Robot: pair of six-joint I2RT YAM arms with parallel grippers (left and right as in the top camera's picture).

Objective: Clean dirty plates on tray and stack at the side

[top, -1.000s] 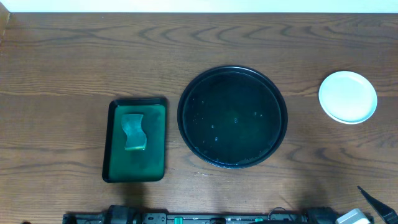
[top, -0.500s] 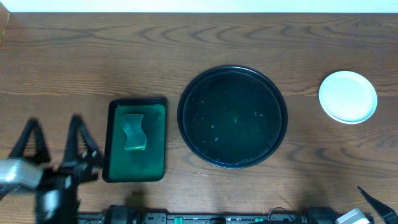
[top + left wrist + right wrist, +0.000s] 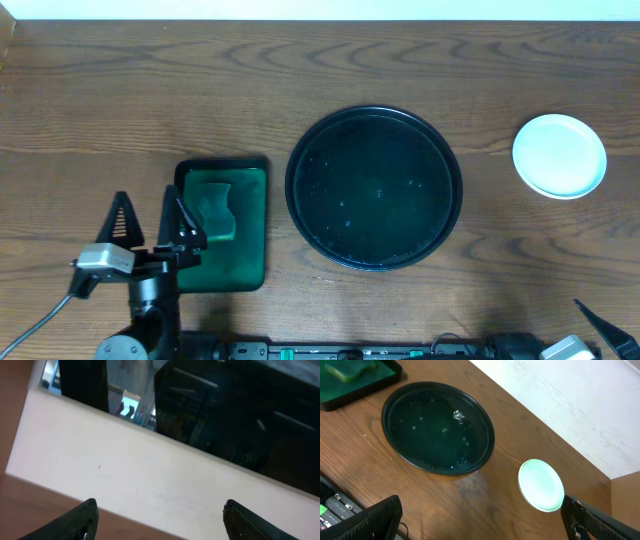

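The round black tray (image 3: 374, 188) lies mid-table with only droplets on its glossy face, and shows again as the tray (image 3: 438, 427) in the right wrist view. A pale plate (image 3: 559, 155) rests on the wood to its right, apart from it; the same plate (image 3: 541, 485) glows mint in the right wrist view. Whether others lie under it I cannot tell. My left gripper (image 3: 147, 205) stands open at the lower left, empty. In its own view the left gripper (image 3: 160, 517) faces a white wall. My right gripper (image 3: 480, 520) is open over the front edge, empty.
A dark green rectangular tray (image 3: 245, 262) with a green sponge (image 3: 215, 208) sits left of the black tray, and the left gripper's right finger overlaps its left rim. One right fingertip (image 3: 597, 322) pokes in at the lower right corner. A white wall borders the far table edge.
The left arm has come into the overhead view from the lower left and moved right up to the green tray's left rim. Its jaws stayed open. The right arm has not moved.
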